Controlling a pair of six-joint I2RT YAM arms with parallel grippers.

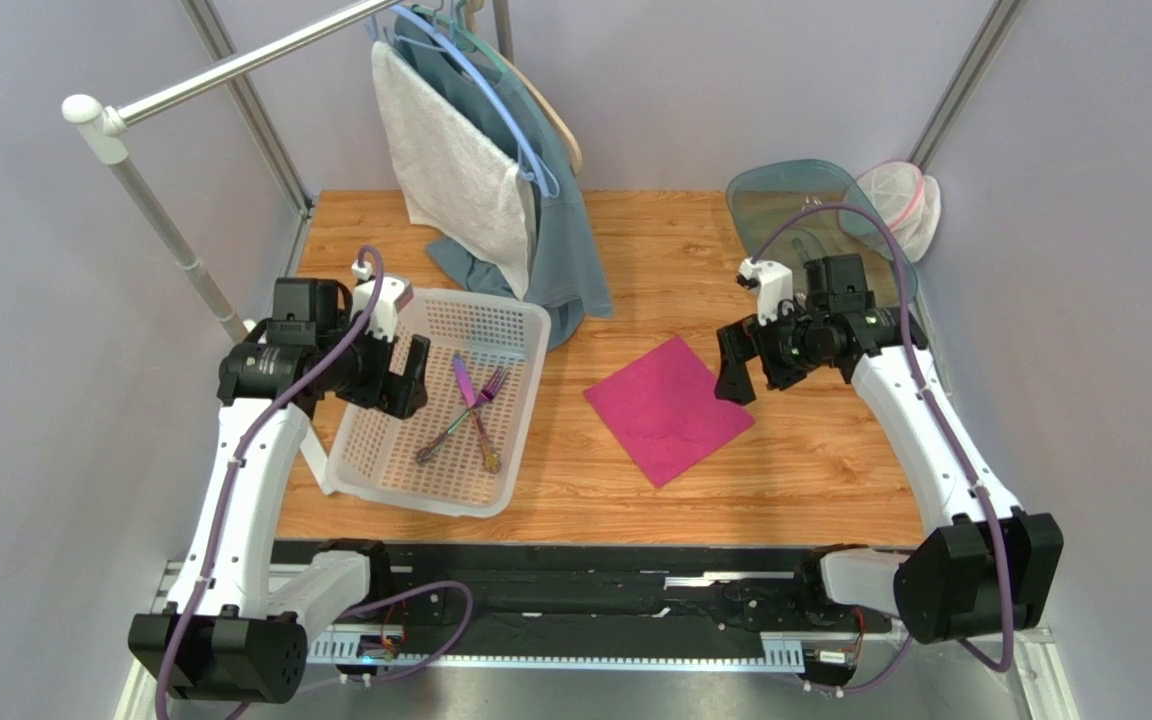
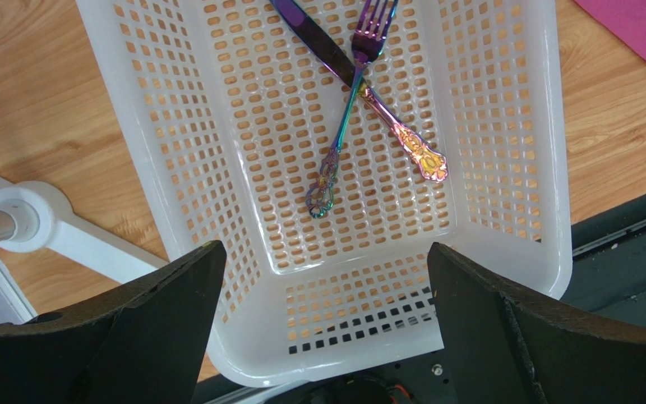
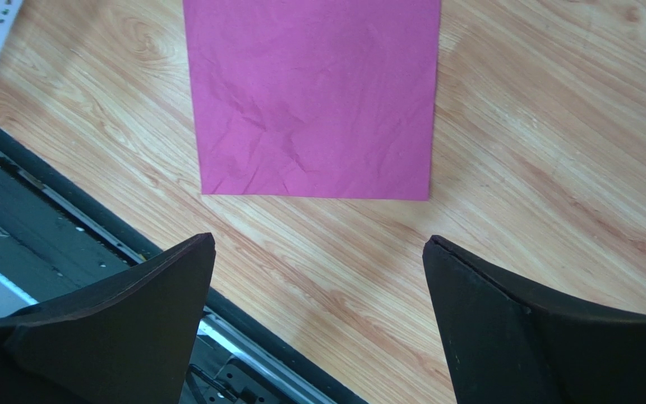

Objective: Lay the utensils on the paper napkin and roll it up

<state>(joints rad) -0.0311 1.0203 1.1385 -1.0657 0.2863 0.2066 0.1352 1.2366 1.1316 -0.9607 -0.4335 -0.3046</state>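
Left claw (image 2: 322,261): fingers spread wide, holding nothing, poised over the left side of the white perforated basket (image 2: 545,168).
Right claw (image 3: 318,248): fingers spread wide, empty, hovering over bare bench (image 3: 537,168) just short of the paper napkin's near edge.
Utensils: an iridescent purple fork (image 2: 347,109) and knife (image 2: 411,147), crossed flat on the basket floor; neither is on the napkin yet.
Paper napkin (image 3: 314,93): magenta square, flat and lightly creased, on the bench between the basket and the right claw, with nothing on it.
Risk, pick-up: the slim handles lie flush and crossed, so a closing claw may catch both, skid off, or drag the light basket.
Risk, napkin: the thin sheet would likely slide or crumple under a careless touch.
Hidden: the knife tip and the napkin's far edge are cut off in the wrist views. Which utensil lies uppermost at the crossing is hard to make out.
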